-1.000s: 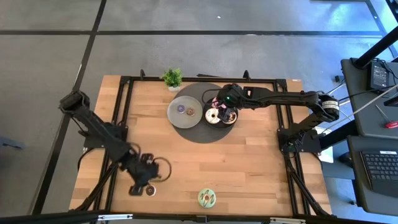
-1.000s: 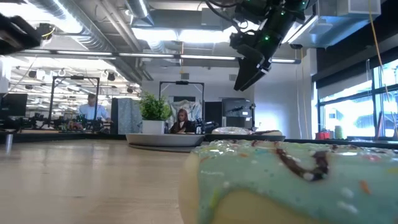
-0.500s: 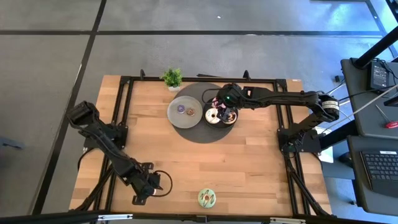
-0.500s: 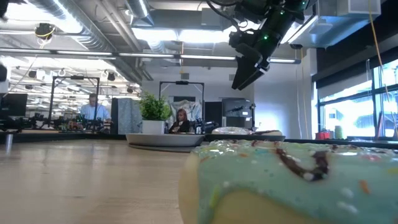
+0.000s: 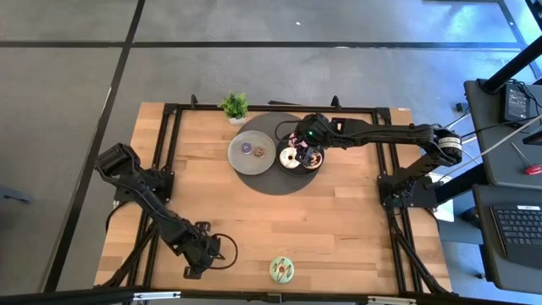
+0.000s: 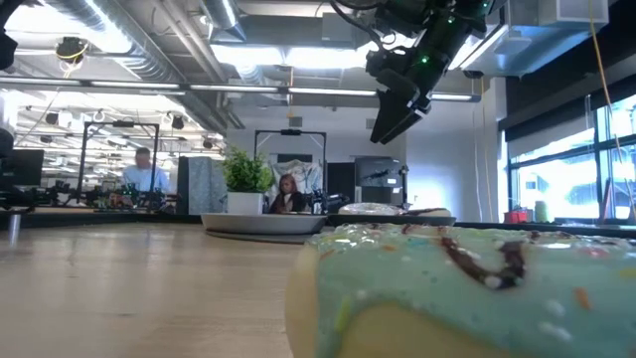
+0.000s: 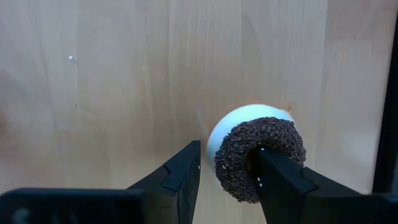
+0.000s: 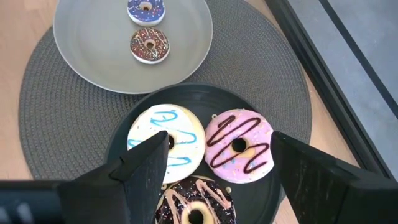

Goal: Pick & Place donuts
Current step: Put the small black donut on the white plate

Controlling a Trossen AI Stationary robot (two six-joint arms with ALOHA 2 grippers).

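Note:
My left gripper (image 5: 201, 257) is low over the table's near left part, open around a tiny dark sprinkled donut (image 7: 260, 157). The donut is tipped up and shows its white underside (image 7: 245, 119). My right gripper (image 5: 306, 146) hangs open and empty above a dark plate (image 8: 118, 146). On that plate lie the white donut (image 8: 166, 143), the pink donut (image 8: 239, 146) and the chocolate donut (image 8: 196, 205). The green donut (image 5: 282, 269) lies flat near the table's near edge and fills the low view's foreground (image 6: 467, 288). My left gripper comes from above, pointing down. One fingertip (image 7: 277, 177) is at the tiny dark donut's hole (image 7: 254, 157) and the ring leans on it, tipped. The other finger (image 7: 180, 174) stands just outside the rim with a thin gap. The donut's lower edge, I cannot tell.
A grey plate (image 5: 241, 161) holds the tiny purple donut (image 8: 146, 9) and the tiny brown donut (image 8: 149, 45). Both plates sit on a round woven mat (image 5: 273, 182) at the far middle. A small potted plant (image 5: 235, 106) stands at the far edge. Bare wood lies between mat and near edge.
My left gripper has gone toward the table's near edge and come over the tiny dark donut, which no longer shows in the high view.

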